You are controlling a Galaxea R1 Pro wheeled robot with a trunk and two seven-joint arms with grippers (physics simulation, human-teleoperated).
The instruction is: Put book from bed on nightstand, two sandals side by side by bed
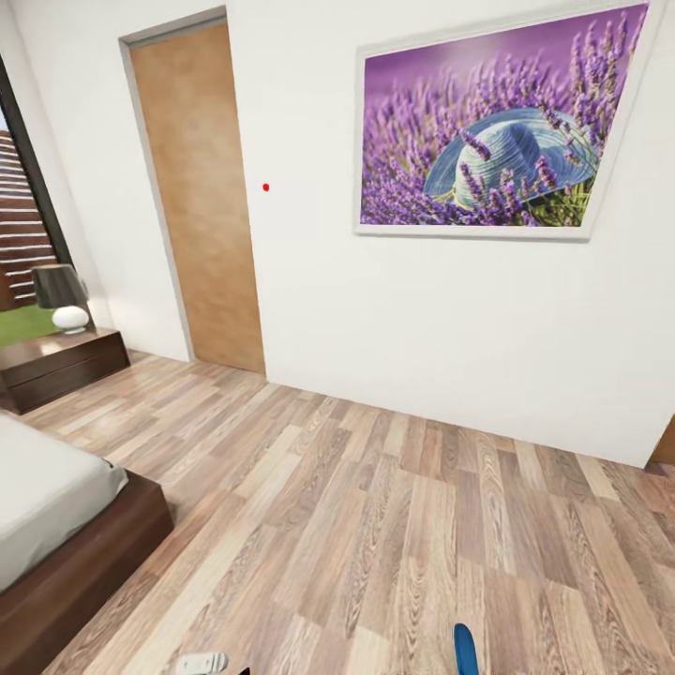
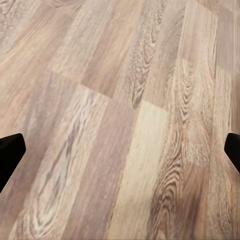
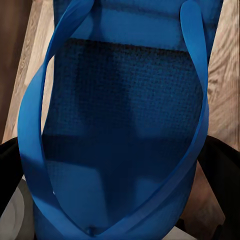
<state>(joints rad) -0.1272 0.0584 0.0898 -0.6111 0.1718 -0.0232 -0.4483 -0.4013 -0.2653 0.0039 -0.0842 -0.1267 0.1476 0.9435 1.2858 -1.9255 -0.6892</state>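
Note:
A bright blue sandal point(image 3: 125, 100) sits close up between the black fingers point(image 3: 11, 170) of my right gripper point(image 3: 117, 175), which is shut on it. The strap loops run along both sides of its sole. The sandal's tip point(image 1: 464, 649) pokes up at the bottom edge of the head view. My left gripper point(image 2: 120, 150) is open, its two dark fingertips point(image 2: 10, 150) far apart over bare wood-plank floor. A corner of the bed point(image 1: 56, 506), with a pale mattress on a dark brown frame, lies at the lower left of the head view.
A low dark brown cabinet point(image 1: 61, 361) with a lamp point(image 1: 62, 297) stands at the far left beside a dark-framed window. A wooden door point(image 1: 202, 197) and a lavender picture point(image 1: 492, 127) are on the white wall ahead. Plank floor point(image 1: 375, 525) stretches between bed and wall.

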